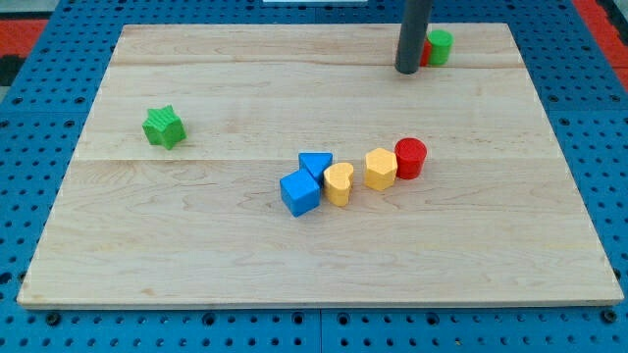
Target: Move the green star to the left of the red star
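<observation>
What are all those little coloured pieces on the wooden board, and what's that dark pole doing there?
green star: one, green, the view's left, alone
blue cube: one, blue, centre, the view's left end of the cluster
blue triangle: one, blue, just above the cube
yellow heart: one, yellow, right of the blue pair
yellow hexagon: one, yellow, right of the heart
red cylinder: one, red, cluster's right end
green cylinder: one, green, the view's top right
red block: one, red, mostly hidden behind the rod, shape unclear
wooden board: one, pale wood
my tip: one, dark rod end, beside the red block, far from the green star
</observation>
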Controlling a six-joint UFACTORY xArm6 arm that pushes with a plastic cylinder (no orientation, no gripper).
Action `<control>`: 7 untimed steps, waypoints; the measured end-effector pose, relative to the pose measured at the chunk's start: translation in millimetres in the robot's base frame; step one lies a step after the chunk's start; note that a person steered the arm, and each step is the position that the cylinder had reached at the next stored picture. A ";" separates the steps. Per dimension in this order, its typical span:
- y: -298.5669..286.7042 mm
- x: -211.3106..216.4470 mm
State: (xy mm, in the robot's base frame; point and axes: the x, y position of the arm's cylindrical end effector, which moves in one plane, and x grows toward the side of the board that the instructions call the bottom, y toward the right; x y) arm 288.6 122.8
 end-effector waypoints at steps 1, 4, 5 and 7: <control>-39.3 51.3; -310.3 166.0; -348.3 148.1; -323.5 83.0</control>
State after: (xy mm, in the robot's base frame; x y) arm 371.6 -200.7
